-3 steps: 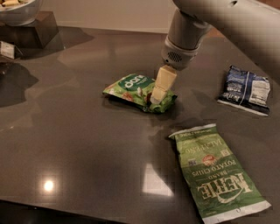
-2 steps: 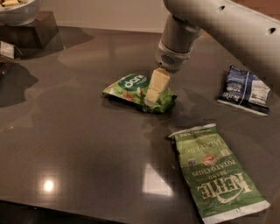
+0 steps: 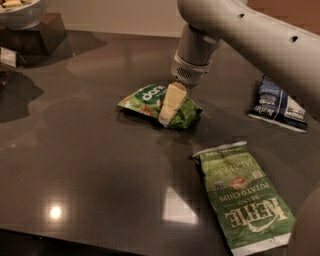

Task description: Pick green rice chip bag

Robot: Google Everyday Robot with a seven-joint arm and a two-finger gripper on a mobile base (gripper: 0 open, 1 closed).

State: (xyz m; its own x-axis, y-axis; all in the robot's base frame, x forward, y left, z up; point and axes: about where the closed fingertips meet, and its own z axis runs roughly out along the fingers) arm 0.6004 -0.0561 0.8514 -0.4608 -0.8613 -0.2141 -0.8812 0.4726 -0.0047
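Dark glossy table below a pale wall. At the far left corner, a bowl sits on a dark block. The left half and the front edge are open tabletop, with a light reflected in it. Mid-table lies the rice chip bag. The gripper, reaching down from above, is open over its bunched right end. A Kettle bag lies flat near the front right corner, and a blue bag by the right edge.
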